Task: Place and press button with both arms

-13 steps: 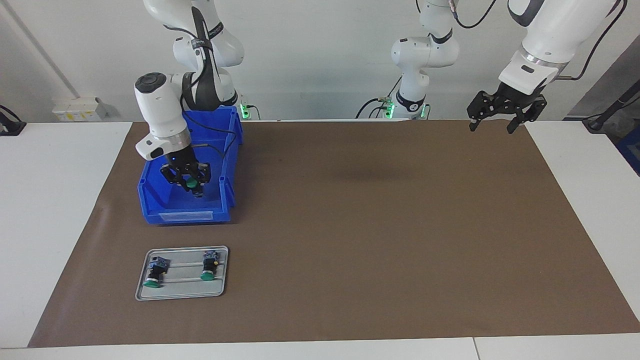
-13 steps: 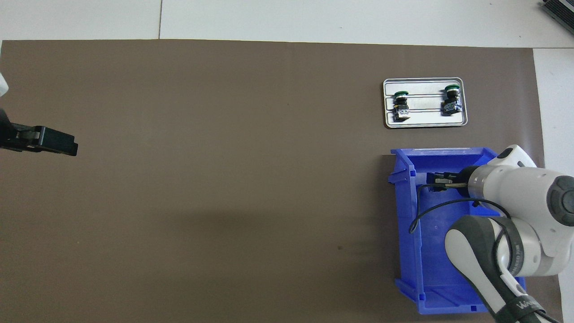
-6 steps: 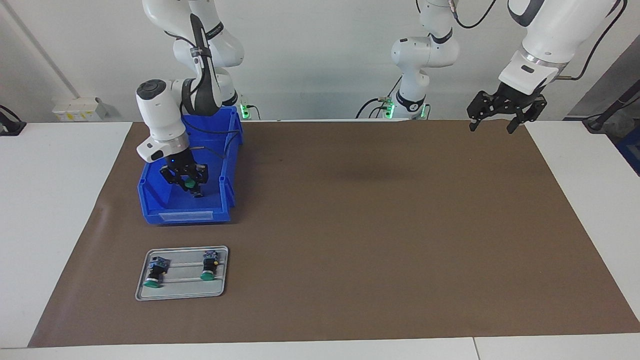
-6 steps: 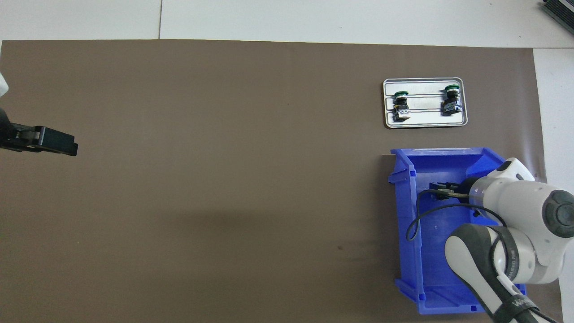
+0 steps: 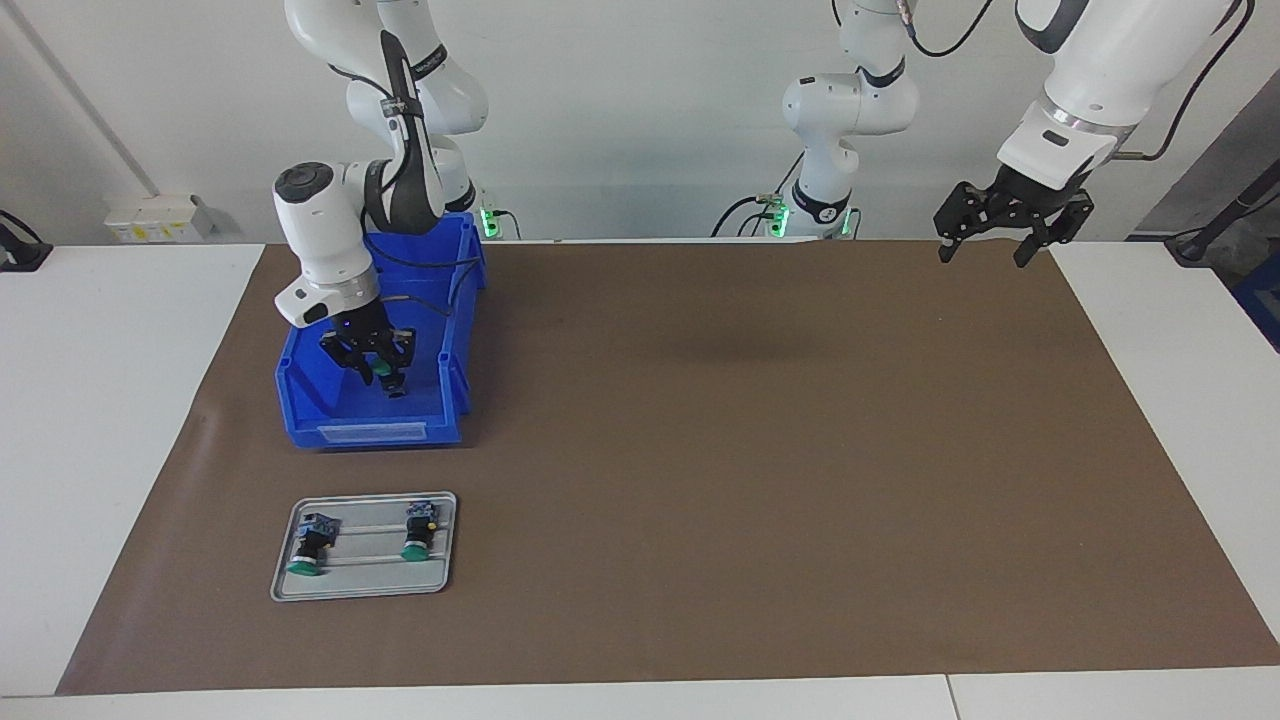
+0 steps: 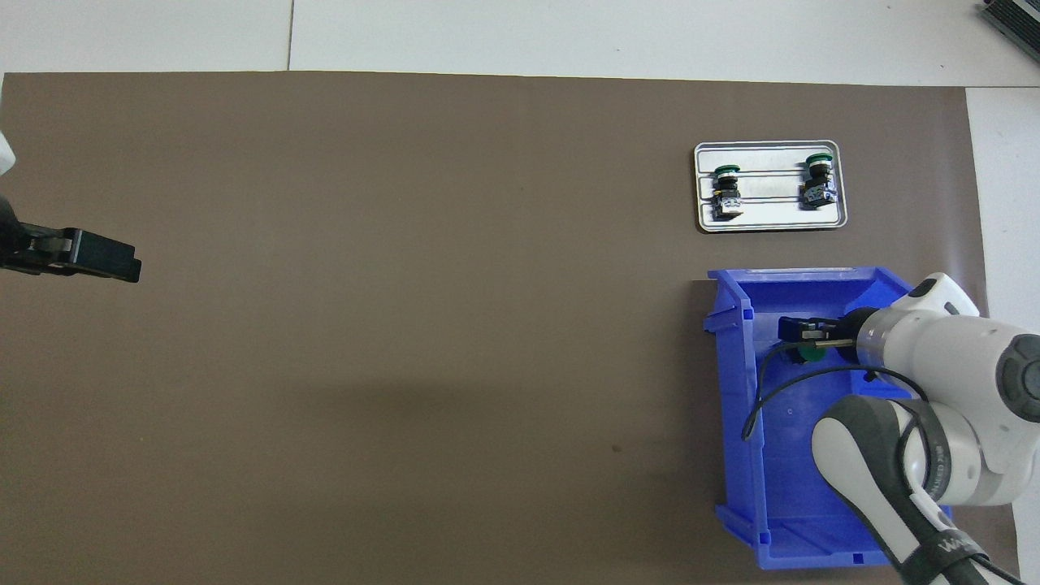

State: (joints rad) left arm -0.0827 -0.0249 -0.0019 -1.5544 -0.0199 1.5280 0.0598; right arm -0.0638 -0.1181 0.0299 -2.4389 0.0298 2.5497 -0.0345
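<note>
Button point(image 5: 385, 372): green round cap, short black body; inside blue bin point(image 5: 310, 400), betw. fingers of right pincer point(image 5: 379, 371). Cap also visible from overhead point(image 6: 808, 352), just under pincer tip. Appears let go, fingers opening around it; lifted clear of bin floor or not: cannot tell.

Change vs. 1.0 s ago: right arm wrist turned a little, pincer shifted slightly toward robots within bin, cap more exposed from above. Button held then, now being let go. Judgement: placing step finishing, release in bin under way; pressing not yet done.

Right pincer: black, clawed, opening around button, down in bin. White jointed arm, thin black cable looping over bin wall.

Left pincer point(image 5: 1010, 225): black, fingers spread wide, nothing held, up in air over brown mat at left arm's end; arm waiting, unchanged.

Bin: blue moulded plastic, open top, rigid walls, label slot on low front lip; toward right arm's end of counter.

Tray point(image 5: 440, 578): small grey metal rectangle, rounded corners, ridged floor; farther from robots than bin. Holds two more buttons lying on sides, point(image 5: 310, 545) and point(image 5: 419, 530), green caps, black bodies, blue-grey bases. Not drop spot for third; room betw. them looks fairly wide.

Mat point(image 5: 760, 450): matte brown sheet, flat, on white counter point(image 5: 90, 400).
</note>
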